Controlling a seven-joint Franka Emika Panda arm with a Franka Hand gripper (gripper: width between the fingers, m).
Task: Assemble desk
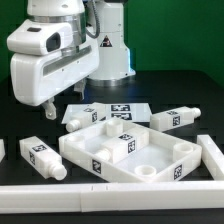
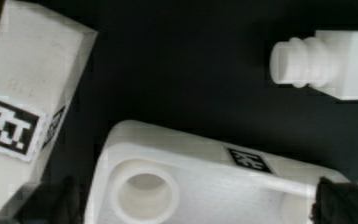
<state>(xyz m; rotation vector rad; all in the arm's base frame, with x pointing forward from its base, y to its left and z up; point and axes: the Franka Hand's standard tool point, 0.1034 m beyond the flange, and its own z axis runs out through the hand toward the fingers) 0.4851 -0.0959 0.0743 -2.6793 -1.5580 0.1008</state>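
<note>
The white rimmed tabletop (image 1: 130,150) lies flat in the middle of the table, with tags on its walls. In the wrist view one corner of the tabletop (image 2: 211,165) with its round socket (image 2: 149,190) shows between my fingers. My gripper (image 1: 65,100) hangs above and behind the tabletop's corner on the exterior view's left. In the wrist view the gripper (image 2: 197,205) is open with its jaws wide apart, and it holds nothing. One white leg (image 1: 45,157) lies by that corner and shows in the wrist view (image 2: 34,90). Another leg (image 1: 85,115) lies behind and shows a threaded end in the wrist view (image 2: 327,65).
A third leg (image 1: 172,118) lies at the exterior view's right behind the tabletop. The marker board (image 1: 125,108) lies flat behind the tabletop. A white border bar (image 1: 110,195) runs along the front and another (image 1: 212,155) along the right. The robot base (image 1: 110,50) stands at the back.
</note>
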